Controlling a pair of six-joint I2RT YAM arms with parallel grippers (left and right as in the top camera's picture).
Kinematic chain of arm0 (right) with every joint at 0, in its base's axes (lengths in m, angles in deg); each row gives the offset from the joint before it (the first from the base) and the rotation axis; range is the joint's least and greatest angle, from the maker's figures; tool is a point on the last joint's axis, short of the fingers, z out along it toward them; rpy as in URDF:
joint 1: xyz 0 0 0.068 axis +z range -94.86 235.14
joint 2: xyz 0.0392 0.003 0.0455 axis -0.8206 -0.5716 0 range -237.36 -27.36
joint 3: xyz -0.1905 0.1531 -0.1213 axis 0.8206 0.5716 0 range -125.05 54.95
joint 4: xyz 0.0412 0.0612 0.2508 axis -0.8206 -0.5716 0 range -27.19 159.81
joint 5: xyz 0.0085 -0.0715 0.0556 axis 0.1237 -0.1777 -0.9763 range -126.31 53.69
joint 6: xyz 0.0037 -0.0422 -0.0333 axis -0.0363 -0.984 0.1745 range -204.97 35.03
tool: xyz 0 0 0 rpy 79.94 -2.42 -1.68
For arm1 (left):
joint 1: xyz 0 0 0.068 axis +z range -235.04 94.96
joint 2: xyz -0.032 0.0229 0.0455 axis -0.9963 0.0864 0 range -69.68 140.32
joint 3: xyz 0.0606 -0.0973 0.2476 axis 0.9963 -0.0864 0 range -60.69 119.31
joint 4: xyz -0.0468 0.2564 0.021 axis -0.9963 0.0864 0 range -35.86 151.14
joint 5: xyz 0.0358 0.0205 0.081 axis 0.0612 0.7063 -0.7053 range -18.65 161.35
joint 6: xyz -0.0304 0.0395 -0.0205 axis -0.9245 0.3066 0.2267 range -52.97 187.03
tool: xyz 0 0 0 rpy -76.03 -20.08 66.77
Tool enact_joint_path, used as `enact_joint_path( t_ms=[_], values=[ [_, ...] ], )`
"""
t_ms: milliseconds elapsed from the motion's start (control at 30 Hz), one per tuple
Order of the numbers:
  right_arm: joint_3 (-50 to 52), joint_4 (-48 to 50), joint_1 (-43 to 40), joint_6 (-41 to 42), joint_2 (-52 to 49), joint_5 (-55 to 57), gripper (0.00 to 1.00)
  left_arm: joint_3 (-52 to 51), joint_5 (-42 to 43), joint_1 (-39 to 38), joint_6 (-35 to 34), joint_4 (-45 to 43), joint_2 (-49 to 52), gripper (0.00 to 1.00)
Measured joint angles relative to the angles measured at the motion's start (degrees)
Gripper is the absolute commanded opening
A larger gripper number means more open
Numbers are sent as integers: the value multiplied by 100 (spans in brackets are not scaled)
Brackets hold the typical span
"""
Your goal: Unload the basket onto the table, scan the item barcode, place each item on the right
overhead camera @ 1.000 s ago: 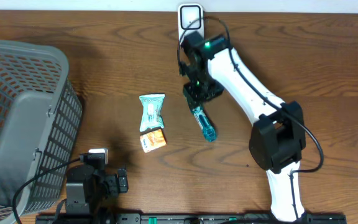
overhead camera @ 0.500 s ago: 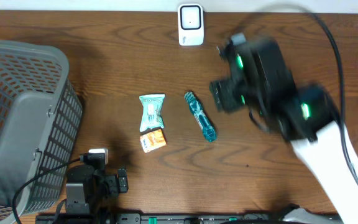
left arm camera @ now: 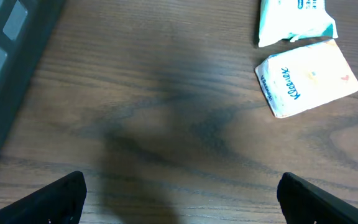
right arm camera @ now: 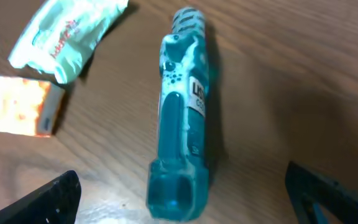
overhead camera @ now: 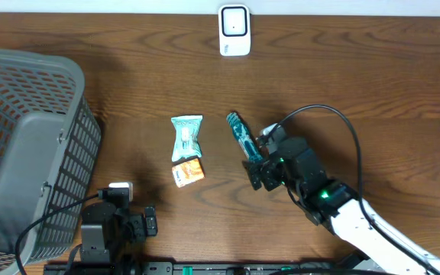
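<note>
Two sets of jaws, both spread wide, nothing gripped. Left gripper point(left arm camera: 185, 202) hangs over bare wood at the near edge; Kleenex pack point(left arm camera: 306, 78) sits ahead and to its right, "Kleenex" in blue script on the side. Right gripper point(right arm camera: 188, 199) straddles the near base end of the teal bottle point(right arm camera: 182, 118), fingers off to either side, no contact visible. Bottle lies flat on the table point(overhead camera: 373, 92), cap end pointing away; white label shows "LIS", rest unreadable. Left of it, mint-green packet point(overhead camera: 186, 136) butts against the Kleenex pack, print too blurred to read. Open wood right of the bottle and from its cap on to the white scanner point(overhead camera: 234, 30) at the far edge. Grey basket point(overhead camera: 29, 145) fills the left side, well apart from the items.
</note>
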Motion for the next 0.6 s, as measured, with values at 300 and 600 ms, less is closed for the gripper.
enact_joint_path(
  t_ms=[300, 600],
  values=[
    [35, 807, 179, -262, -1392, 111, 93, 0, -2, 0, 0, 0, 0, 98],
    [35, 1126, 179, -308, -1932, 264, 93, 0, 0, 0, 0, 2, 0, 98]
  ],
)
